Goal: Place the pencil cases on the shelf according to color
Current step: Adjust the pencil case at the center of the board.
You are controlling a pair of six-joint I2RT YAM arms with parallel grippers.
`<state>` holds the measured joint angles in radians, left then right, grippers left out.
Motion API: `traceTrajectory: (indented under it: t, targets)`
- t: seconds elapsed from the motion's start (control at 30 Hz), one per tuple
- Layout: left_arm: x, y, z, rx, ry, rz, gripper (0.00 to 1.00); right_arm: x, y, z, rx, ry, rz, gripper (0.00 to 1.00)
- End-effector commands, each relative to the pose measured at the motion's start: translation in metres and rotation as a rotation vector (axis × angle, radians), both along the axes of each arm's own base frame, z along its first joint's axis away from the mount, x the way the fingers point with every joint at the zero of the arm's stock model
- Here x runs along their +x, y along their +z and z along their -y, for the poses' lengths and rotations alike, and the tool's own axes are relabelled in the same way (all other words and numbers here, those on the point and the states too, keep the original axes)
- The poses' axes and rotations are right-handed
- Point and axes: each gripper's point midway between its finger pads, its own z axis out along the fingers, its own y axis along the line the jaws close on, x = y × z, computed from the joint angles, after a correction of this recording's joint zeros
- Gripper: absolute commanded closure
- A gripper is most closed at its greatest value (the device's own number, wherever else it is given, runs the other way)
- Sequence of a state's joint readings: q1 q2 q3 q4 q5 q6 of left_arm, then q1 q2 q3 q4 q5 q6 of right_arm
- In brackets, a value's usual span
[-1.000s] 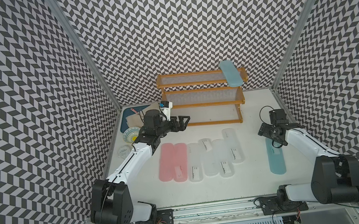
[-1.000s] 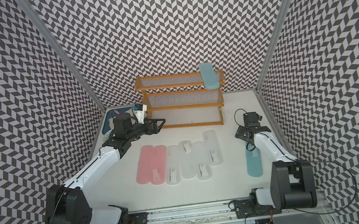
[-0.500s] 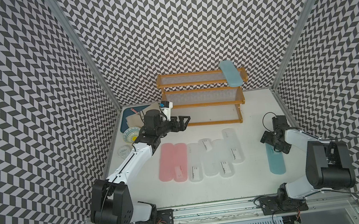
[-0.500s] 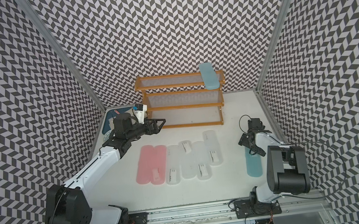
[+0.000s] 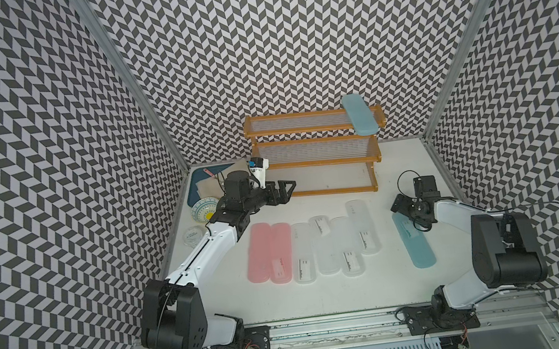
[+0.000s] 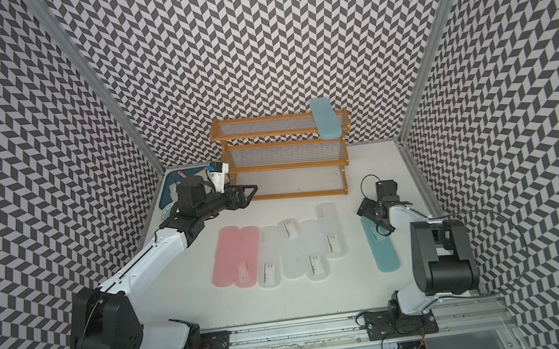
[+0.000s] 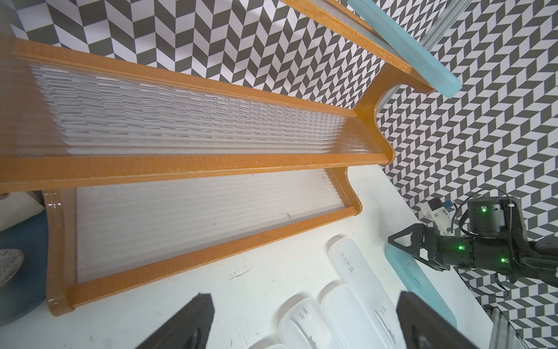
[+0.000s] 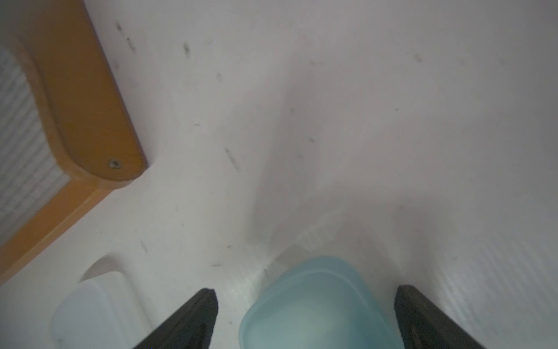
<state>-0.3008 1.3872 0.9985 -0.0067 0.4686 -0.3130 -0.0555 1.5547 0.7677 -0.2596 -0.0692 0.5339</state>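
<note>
The shelf (image 5: pixel 316 158) (image 6: pixel 283 162) stands at the back, with one light blue pencil case (image 5: pixel 360 119) across the right end of its top tier. On the table lie two pink cases (image 5: pixel 269 252), several frosted white cases (image 5: pixel 330 245) and a second blue case (image 5: pixel 415 242) (image 6: pixel 381 246). My right gripper (image 5: pixel 400 207) (image 8: pixel 305 293) is open and low over that blue case's (image 8: pixel 314 305) far end, one finger on each side with a gap. My left gripper (image 5: pixel 287 190) (image 7: pixel 305 299) hangs open and empty before the shelf's bottom tier, left end.
A dark blue tray (image 5: pixel 200 188) with a cloth sits in the back left corner. A patterned bowl (image 5: pixel 204 210) and a small clear round dish (image 5: pixel 193 235) lie in front of it by the left wall. Patterned walls close in three sides.
The right arm has folded back at the elbow and brought its gripper down around the far end of the blue case on the table. The left arm has not moved.
</note>
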Motion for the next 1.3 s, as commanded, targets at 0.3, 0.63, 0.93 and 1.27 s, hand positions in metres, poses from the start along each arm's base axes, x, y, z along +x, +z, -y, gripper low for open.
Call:
traceTrajectory:
  t: [0.3,0.63,0.93,1.27]
  targets:
    - [-0.002,0.015,0.000,0.008,0.011,0.055,0.00,-0.045,0.010,-0.006,-0.235,0.029,-0.139,0.00]
    - [-0.010,0.020,0.005,0.001,-0.010,0.081,0.00,-0.068,-0.018,-0.017,-0.225,0.058,-0.199,0.01]
    - [-0.020,0.024,0.015,0.032,-0.028,0.111,0.00,-0.045,-0.036,-0.019,-0.225,0.087,-0.226,0.00]
    - [-0.019,0.023,0.018,0.035,-0.031,0.100,0.00,0.010,-0.021,-0.003,-0.237,0.079,-0.200,0.02]
